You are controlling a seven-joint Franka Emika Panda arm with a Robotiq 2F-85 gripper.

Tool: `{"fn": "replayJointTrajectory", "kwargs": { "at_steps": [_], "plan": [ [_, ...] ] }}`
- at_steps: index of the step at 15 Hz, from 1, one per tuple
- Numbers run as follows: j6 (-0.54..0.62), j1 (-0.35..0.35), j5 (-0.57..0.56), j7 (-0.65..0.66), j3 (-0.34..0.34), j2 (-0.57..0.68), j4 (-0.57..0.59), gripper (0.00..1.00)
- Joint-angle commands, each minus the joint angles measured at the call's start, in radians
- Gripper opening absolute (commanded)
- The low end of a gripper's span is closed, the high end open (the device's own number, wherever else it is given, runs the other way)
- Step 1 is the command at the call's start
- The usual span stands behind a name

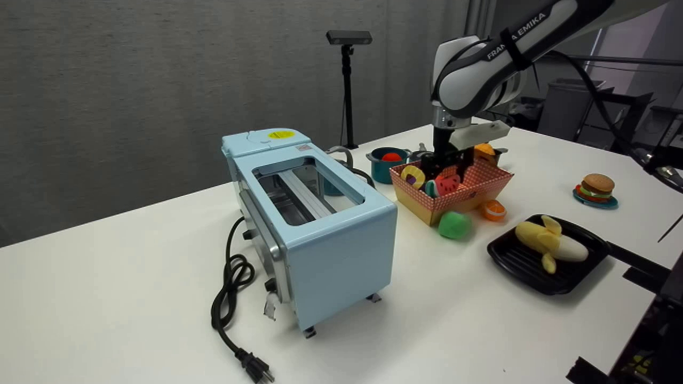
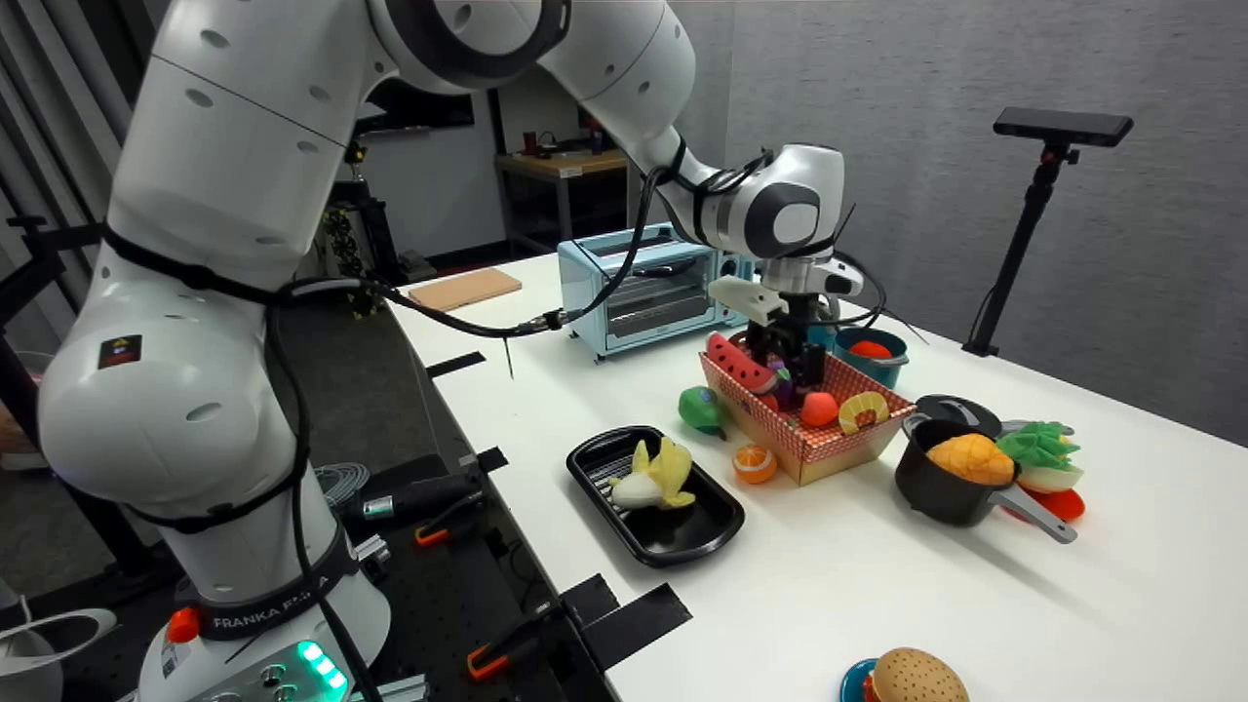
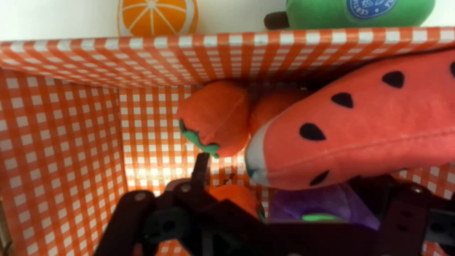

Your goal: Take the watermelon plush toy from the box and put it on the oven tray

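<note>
Gaping wide, the pincer holds nothing; both exterior views alone show the oven tray

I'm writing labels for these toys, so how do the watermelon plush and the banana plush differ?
The watermelon plush is red with black seeds; the banana plush is yellow and whitish, with peel flaps. The watermelon plush slants inside the box, while the banana plush lies on the oven tray. Both are fruit-shaped soft toys.

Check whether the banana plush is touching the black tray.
Touching: both exterior views show the banana plush lying inside the black tray, resting on its floor.
</note>
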Motion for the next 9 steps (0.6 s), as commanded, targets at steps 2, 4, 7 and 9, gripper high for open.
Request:
{"fn": "replayJointTrajectory", "kwargs": {
  "at_steps": [2,4,7,9],
  "plan": [
    [0.016,0.025,0.005,0.022,0.007,-0.076,-0.086,1.00],
    [0.011,0.021,0.018,-0.006,0.023,-0.086,-0.093,1.00],
    [-0.002,0.007,0.037,-0.051,0.046,-0.087,-0.088,1.00],
    [-0.012,-0.003,0.058,-0.072,0.055,-0.089,-0.084,1.00]
  ]
}}
